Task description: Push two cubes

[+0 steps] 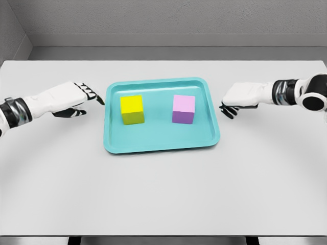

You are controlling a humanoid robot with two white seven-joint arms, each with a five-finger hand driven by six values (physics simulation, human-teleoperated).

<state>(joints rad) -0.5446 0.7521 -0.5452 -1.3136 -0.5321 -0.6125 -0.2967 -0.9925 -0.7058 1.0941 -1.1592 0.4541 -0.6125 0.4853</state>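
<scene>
- Left robot hand [76, 99]: comes in from the left edge, low over the desk [163, 194], just beside the tray's left rim but apart from it. Fingers stretched out toward the tray, dark tips pointing right; thumb lies under them. Holds nothing, relaxed/spread.
- Tray [162, 144]: teal, shallow w/ raised rim, rounded corners, flat on the desk approx. in the middle between both hands. Sits a bit skewed, right side slightly farther back than the left.
- Yellow cube [132, 109]: inside the tray, left half, upright on the tray floor. Top face bright yellow, front face darker olive. Nearer to the left rim than to the centre, not touching the rim.
- Pink cube [183, 109]: inside the tray, right half, upright. Top face pale pink, front face purple. Well apart from the yellow cube, a clear strip of tray floor between them; also clear of the right rim.
- Right robot hand [240, 98]: comes in from the right edge, w/ its dark-ringed wrist and arm behind it, low over the desk, just beside the tray's right rim, no contact visible. Holds nothing. Fingers look partly curled downward w/ dark tips under the palm, but the back of the hand hides most of them, so prob. loosely bent rather than closed.
- Both hands roughly level w/ the cubes, one on each side of the tray.
</scene>
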